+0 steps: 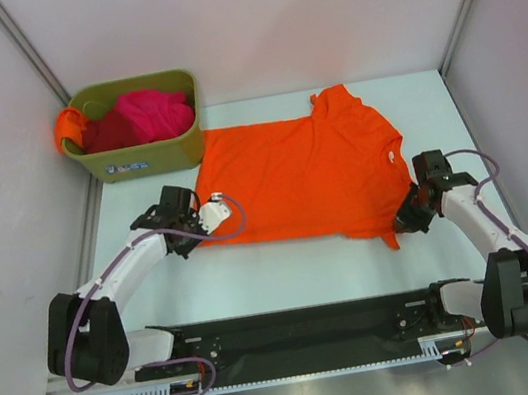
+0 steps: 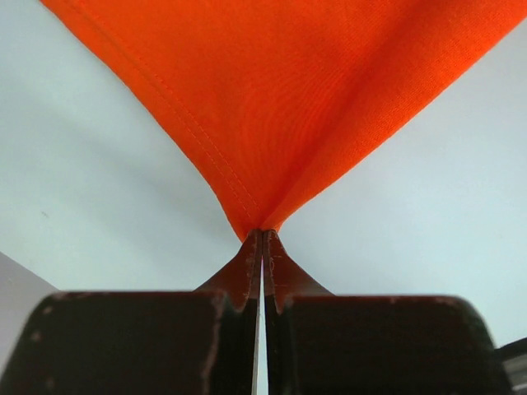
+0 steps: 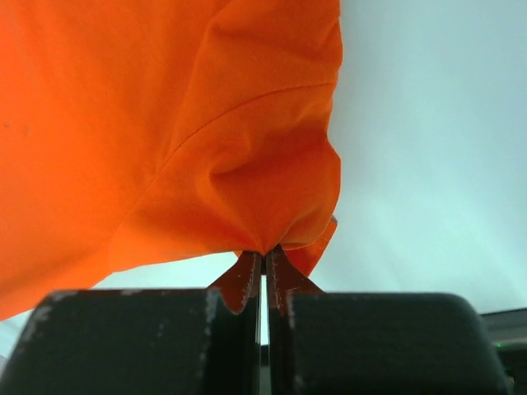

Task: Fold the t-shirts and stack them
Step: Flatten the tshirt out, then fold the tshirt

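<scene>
a robotics lab test cell: a pale bench boxed in by plain white panels on metal frame posts, with a left arm and a right arm bolted to a black base rail at its near edge, purple cables looping along them.

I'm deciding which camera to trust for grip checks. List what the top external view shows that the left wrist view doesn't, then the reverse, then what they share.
Top external only: the whole orange t-shirt spread flat, the olive bin holding a magenta-pink shirt with a second orange shirt draped over its rim, and the right gripper at the spread shirt's near right corner.
Left wrist only: the hem stitching and the fingertips shut on the cloth corner.
Both: the left gripper, that orange t-shirt and the pale table.
</scene>
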Motion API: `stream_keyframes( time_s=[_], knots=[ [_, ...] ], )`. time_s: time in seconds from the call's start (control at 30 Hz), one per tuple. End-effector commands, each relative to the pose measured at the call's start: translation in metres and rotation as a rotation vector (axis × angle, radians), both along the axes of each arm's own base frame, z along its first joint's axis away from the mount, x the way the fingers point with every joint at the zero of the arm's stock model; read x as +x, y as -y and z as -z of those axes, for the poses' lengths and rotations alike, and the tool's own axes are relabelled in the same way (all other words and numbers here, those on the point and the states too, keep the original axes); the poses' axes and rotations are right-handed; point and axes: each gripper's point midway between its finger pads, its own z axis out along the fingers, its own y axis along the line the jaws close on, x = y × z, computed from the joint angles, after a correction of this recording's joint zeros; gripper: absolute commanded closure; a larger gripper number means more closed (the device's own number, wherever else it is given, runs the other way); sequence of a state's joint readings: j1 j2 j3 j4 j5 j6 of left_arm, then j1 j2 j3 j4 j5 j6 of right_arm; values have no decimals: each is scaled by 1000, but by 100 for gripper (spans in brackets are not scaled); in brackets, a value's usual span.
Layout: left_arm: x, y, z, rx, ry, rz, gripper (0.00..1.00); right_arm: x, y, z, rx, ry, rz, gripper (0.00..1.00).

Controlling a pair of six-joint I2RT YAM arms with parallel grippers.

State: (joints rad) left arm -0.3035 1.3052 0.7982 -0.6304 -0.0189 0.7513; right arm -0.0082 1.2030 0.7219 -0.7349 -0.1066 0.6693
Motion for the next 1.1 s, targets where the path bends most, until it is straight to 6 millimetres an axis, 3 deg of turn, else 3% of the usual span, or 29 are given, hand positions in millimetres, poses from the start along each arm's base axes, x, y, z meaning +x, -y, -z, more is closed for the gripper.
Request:
stream_keyframes(
  time_s=[0.0,0.1,0.17,0.23,0.3,0.37,0.5,0.67,0.83,1.07],
  knots=[
    [-14,-4,5,9,-43,13,100,-19,0,-11,-5,-36,1,100],
    [-18,2,11,-28,-77,-1,100,-28,-4,-10,20,-61,-14,100],
    [-13,6,6,-47,-64,-6,100,-21,1,-20,-14,-30,-42,100],
    [5,10,-8,-73,-8,-38,100,-5,7,-29,-58,26,-68,100],
    [29,13,-17,-83,53,-86,100,25,9,-39,-65,102,-105,100],
    [58,16,-33,-87,126,-112,100,48,7,-36,-52,109,-140,100],
    [93,21,-36,-77,166,-128,100,87,10,-24,-77,122,-210,100],
    [121,20,-34,-55,223,-138,100,131,16,-33,-131,221,-274,100],
    [153,24,-36,-59,275,-180,100,162,27,-26,-163,227,-287,100],
    [184,24,-33,-47,316,-231,100,187,37,-24,-204,233,-299,99]
  ],
)
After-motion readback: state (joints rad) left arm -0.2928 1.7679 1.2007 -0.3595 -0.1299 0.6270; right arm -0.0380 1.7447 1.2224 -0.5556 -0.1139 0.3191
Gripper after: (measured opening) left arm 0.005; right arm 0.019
